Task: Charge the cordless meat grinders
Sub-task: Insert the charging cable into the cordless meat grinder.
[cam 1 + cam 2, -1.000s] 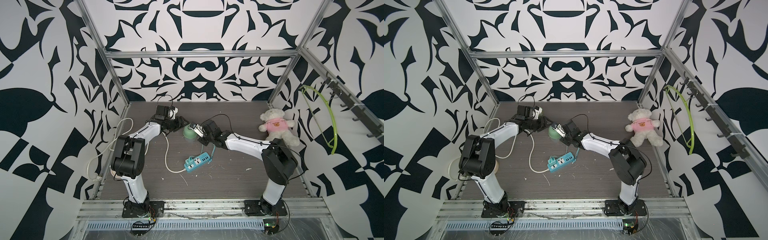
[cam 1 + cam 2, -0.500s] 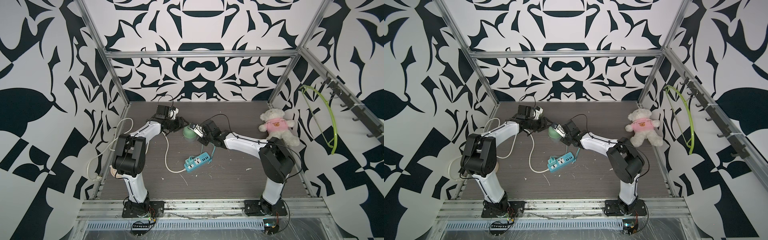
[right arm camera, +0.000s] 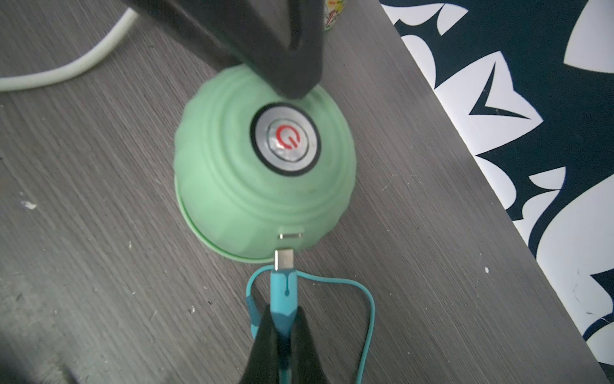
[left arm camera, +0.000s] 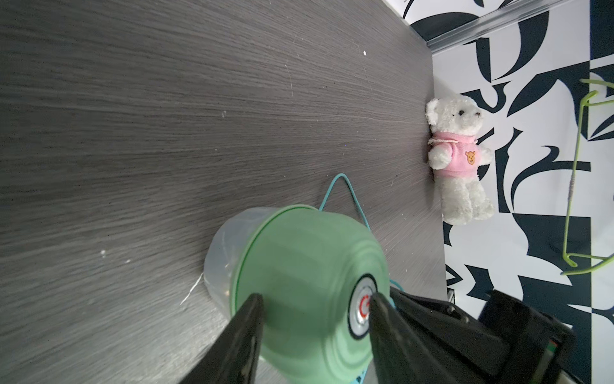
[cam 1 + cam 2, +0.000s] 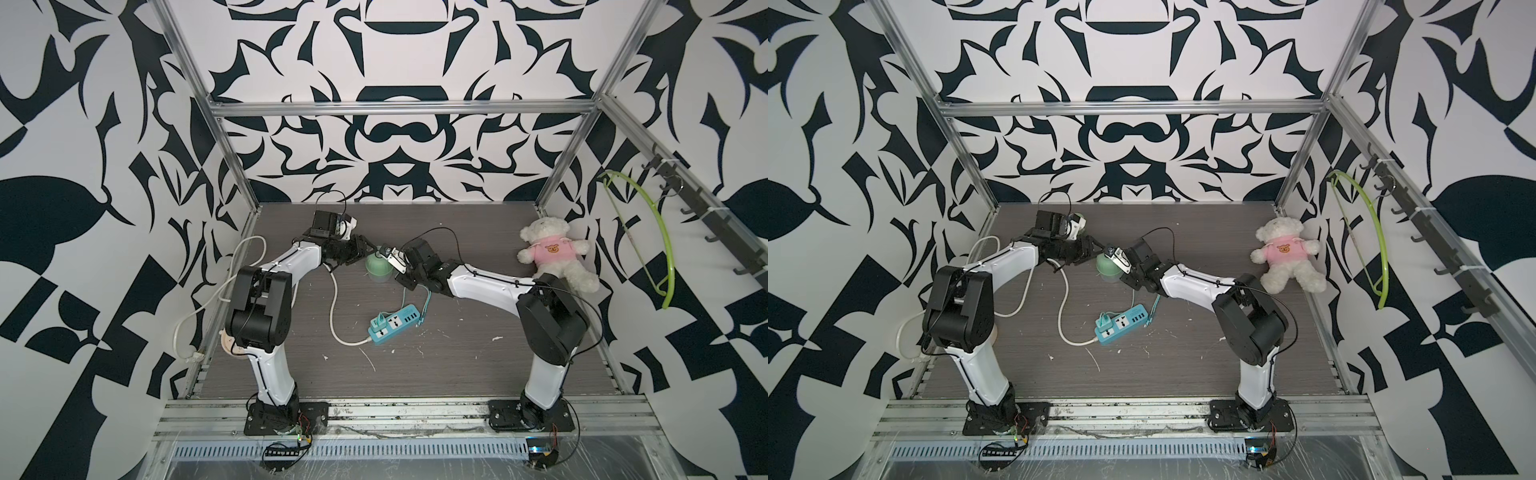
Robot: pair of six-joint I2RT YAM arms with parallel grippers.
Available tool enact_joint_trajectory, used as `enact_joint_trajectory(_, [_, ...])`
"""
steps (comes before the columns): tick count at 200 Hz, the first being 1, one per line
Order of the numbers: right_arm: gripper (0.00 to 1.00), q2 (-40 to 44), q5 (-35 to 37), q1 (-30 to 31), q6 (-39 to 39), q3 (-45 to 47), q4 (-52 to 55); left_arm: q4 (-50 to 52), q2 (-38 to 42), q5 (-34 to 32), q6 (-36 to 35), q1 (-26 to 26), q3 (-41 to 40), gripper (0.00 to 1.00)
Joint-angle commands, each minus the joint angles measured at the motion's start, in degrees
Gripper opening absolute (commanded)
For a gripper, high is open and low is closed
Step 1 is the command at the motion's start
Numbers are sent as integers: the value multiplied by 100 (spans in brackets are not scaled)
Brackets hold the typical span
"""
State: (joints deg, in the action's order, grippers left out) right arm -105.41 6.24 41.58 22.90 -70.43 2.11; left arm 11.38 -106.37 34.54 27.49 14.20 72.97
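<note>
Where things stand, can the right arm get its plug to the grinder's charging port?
Probably yes: the right gripper holds the teal plug just short of the charging port on the meat grinder, with nothing between them.

You saw a white teddy bear point(image 5: 552, 253) point(image 5: 1287, 259) in a pink shirt resting at the right edge of the dark wood-grain bench point(image 5: 457, 365), against the wall, in both top views. A lime-green hanger point(image 5: 668, 257) hung from a dark hook rail point(image 5: 706, 216) on that wall. White flecks were scattered over the bench's near half.
</note>
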Motion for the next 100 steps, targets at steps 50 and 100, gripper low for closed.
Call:
enact_joint_trajectory(50, [0, 222, 4, -6, 60, -139, -250, 316, -103, 136, -250, -5, 213, 53])
enact_joint_trajectory(100, [0, 250, 61, -5, 38, -155, -328, 436, -152, 125, -382, -5, 258, 53])
